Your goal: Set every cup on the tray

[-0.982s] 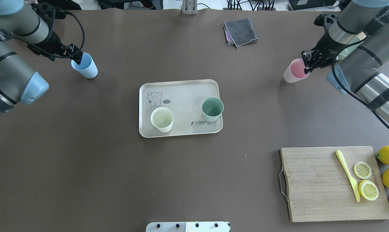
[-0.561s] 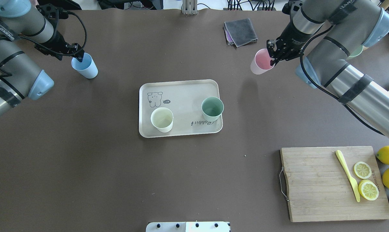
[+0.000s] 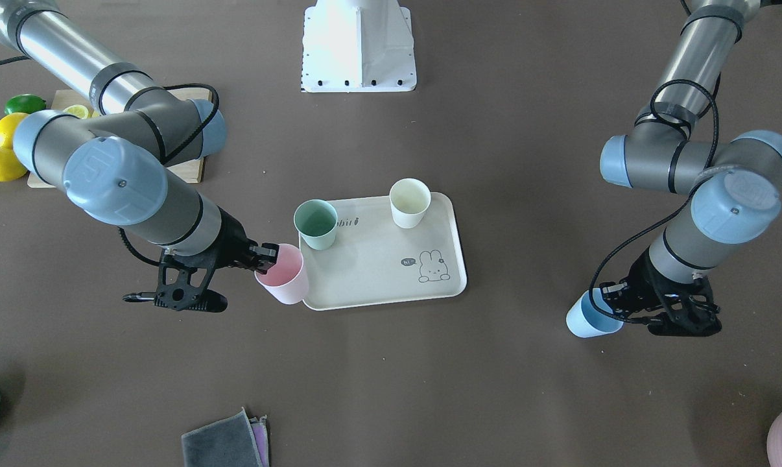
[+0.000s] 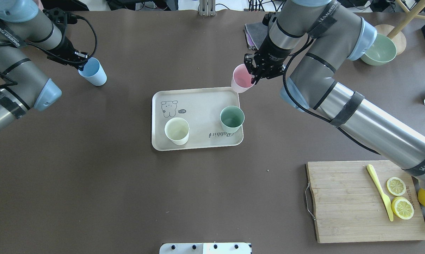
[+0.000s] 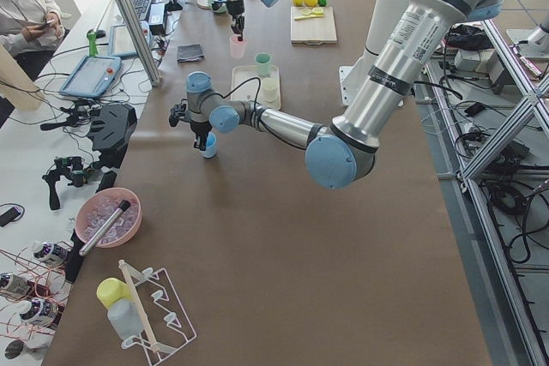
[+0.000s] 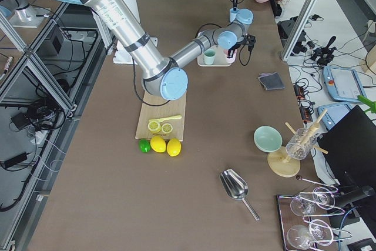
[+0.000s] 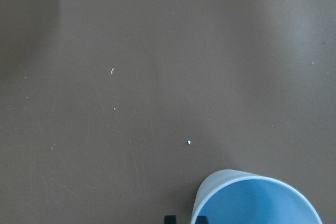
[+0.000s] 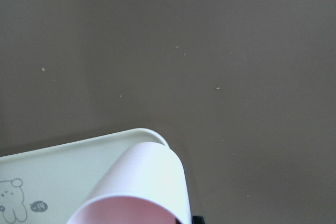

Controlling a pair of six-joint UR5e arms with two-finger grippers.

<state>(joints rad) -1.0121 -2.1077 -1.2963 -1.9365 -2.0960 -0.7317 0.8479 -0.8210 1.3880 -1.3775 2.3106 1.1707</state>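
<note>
At the far left, the light blue matte tumbler point(image 4: 92, 72) is left unmoved on the bench point(image 4: 92, 194), well apart from the tray. The left fingers point(image 4: 82, 60) are set at its rim, though a pinch cannot be told. On the flat beige rectangular tray point(image 4: 202, 102), the cream white tumbler point(image 4: 177, 130) and the sage green tumbler point(image 4: 232, 119) are already stood. The pale pink tumbler point(image 4: 241, 79), clamped by its rim in the right fingers point(image 4: 250, 70), has been carried in from the far right to the tray's far right corner. A third placement is judged close.

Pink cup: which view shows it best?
Exterior front-facing: the pink cup shows rim and wall, near the tray. Overhead shows mainly its mouth; the right wrist view crops it; side views show it tiny.
</note>
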